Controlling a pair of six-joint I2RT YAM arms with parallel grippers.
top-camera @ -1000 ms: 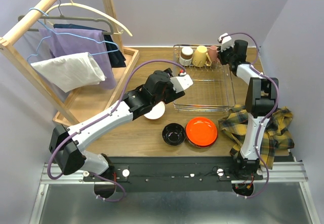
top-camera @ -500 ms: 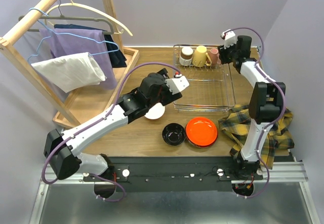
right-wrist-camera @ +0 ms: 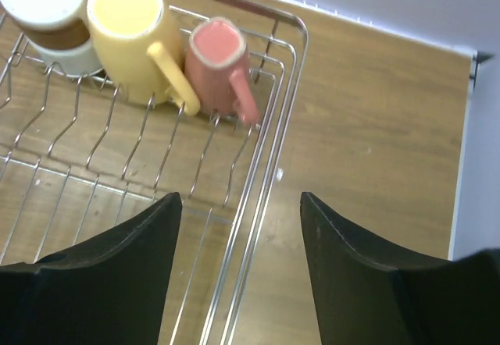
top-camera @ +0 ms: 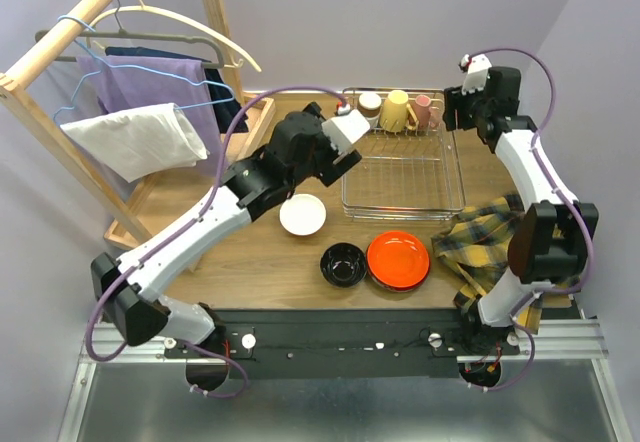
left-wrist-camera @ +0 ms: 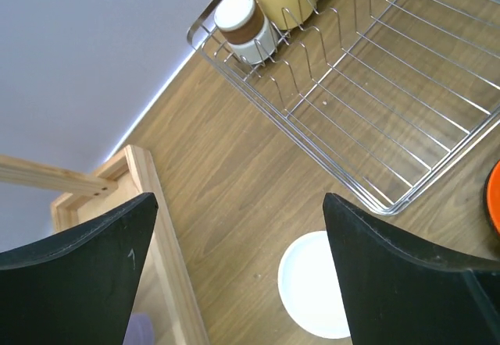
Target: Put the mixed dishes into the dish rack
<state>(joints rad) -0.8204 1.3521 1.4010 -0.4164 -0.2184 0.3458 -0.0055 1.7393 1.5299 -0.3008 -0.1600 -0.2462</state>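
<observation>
The dish rack (top-camera: 400, 177) holds a white-and-brown cup (top-camera: 369, 108), a yellow mug (top-camera: 397, 110) and a pink mug (top-camera: 425, 110) along its back edge. A white bowl (top-camera: 302, 214), a black bowl (top-camera: 343, 264) and an orange-red plate (top-camera: 398, 260) lie on the table in front of it. My left gripper (top-camera: 338, 158) hangs open and empty above the table, left of the rack, with the white bowl (left-wrist-camera: 316, 286) below its right finger. My right gripper (right-wrist-camera: 241, 197) is open and empty over the rack's right rim (right-wrist-camera: 266, 165), just short of the pink mug (right-wrist-camera: 219, 64).
A plaid cloth (top-camera: 505, 252) lies at the right front. A wooden clothes rack with hangers and its tray (top-camera: 190, 192) fills the left side, and the tray's edge (left-wrist-camera: 144, 204) is close under my left gripper. Walls stand behind and to the right.
My left arm has risen and swung back off the white bowl, which stays on the table. My right gripper has opened, let go of the pink mug and drawn back to the right.
</observation>
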